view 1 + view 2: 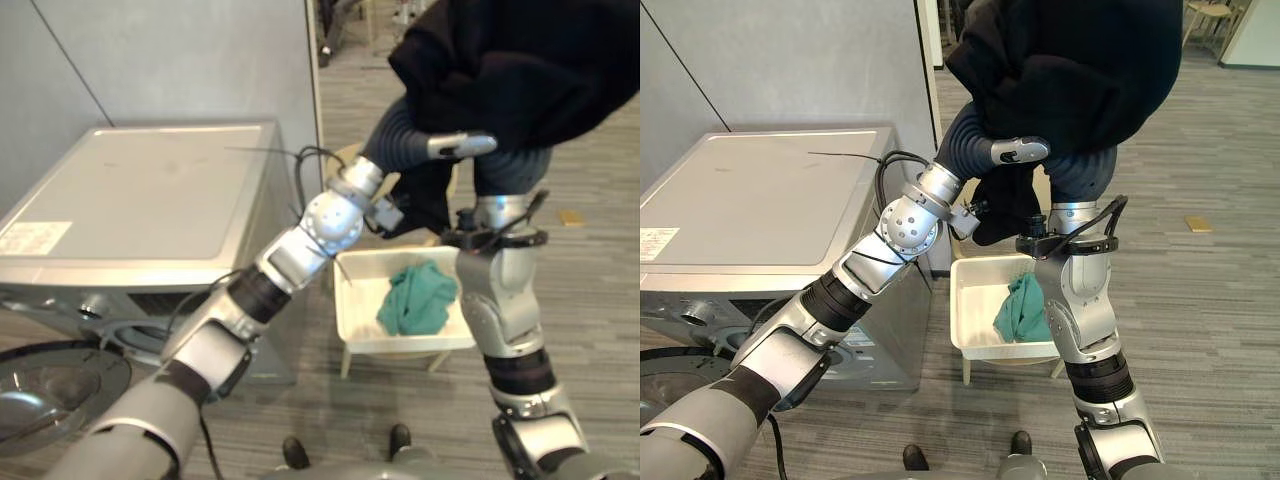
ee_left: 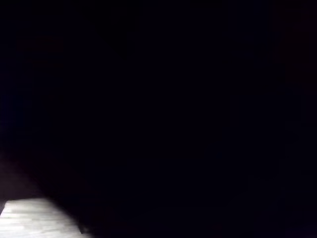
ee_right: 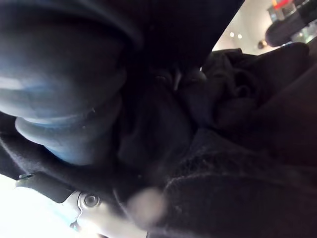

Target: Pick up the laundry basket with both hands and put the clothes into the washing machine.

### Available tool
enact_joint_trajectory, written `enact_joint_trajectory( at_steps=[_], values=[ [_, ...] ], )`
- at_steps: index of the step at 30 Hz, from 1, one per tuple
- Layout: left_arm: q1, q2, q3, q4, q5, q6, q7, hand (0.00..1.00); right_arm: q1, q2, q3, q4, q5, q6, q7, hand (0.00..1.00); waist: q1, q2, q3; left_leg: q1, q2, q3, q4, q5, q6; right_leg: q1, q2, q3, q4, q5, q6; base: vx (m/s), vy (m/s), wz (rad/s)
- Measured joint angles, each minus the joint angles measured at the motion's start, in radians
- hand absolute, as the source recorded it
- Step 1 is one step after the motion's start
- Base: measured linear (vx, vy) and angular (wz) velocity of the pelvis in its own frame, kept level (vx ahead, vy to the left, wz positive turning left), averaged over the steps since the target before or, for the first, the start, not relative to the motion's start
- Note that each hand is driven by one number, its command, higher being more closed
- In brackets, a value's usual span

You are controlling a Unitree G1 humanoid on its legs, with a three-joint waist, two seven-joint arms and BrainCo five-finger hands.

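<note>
Grey plank floor (image 1: 1220,320), grey wall panel (image 1: 180,60) behind. Washing machine (image 1: 150,190) stands against the panel. Its round door (image 1: 50,385) is swung open at the front and cut off by the frame edge.

Both arms are raised and carry a bulky black garment (image 1: 1070,60) high above the floor, its upper part out of frame. Left robot hand (image 1: 1012,151) lies against the underside of the bundle, mostly buried, so its grip cannot be told. Right robot hand (image 1: 1085,172) goes up into the folds and cannot be read either. The left wrist view is almost wholly dark. The right wrist view shows dark cloth pressed close.

Laundry basket (image 1: 358,300), white, sits on a low stand just beside the machine's front corner. Its right end is hidden behind the right arm. One crumpled green cloth (image 1: 418,297) lies in it. Open floor to the right, with a small tan block (image 1: 1198,224) lying well apart.
</note>
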Motion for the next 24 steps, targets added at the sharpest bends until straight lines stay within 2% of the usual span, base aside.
enact_joint_trajectory(
  at_steps=[4,11,12,17,24],
  values=[
    [0.006,0.003,-0.009,0.000,0.003,0.000,0.000,1.00,0.064,0.004,0.001,0.014,0.054,0.000,0.023,1.00,0.005,-0.014,-0.010,0.001,-0.001,-0.003,0.000,0.000,0.000,0.002,-0.001,-0.001,0.001,0.001,0.001,0.00,0.000,0.00],
    [0.082,-0.004,0.028,0.000,0.038,-0.001,0.003,1.00,0.143,0.013,0.059,0.066,0.074,0.021,0.063,1.00,0.024,-0.013,-0.016,0.005,0.000,-0.007,0.000,0.004,0.005,0.007,0.001,-0.005,0.000,0.005,0.006,0.02,-0.014,0.01],
    [0.096,-0.004,0.038,0.000,0.041,-0.001,0.003,1.00,0.146,0.016,0.065,0.074,0.073,0.026,0.068,0.00,0.024,-0.013,-0.018,0.005,0.000,-0.008,0.000,0.004,0.005,0.008,0.001,-0.007,0.000,0.005,0.006,0.04,-0.025,0.06],
    [0.228,-0.033,0.093,-0.001,0.074,-0.001,0.044,1.00,0.186,0.047,0.117,0.102,0.065,0.075,0.083,0.00,0.034,-0.018,-0.037,0.008,-0.001,-0.028,0.000,0.004,0.005,0.023,0.000,-0.026,-0.002,0.003,0.007,0.04,-0.021,0.12],
    [0.283,-0.039,0.124,-0.001,0.093,-0.001,0.073,1.00,0.187,0.061,0.128,0.134,0.027,0.096,0.087,0.00,0.053,-0.032,-0.046,0.015,0.000,-0.020,0.000,0.004,0.004,0.024,0.000,-0.009,0.000,-0.001,0.003,0.00,-0.003,-0.03]
  ],
)
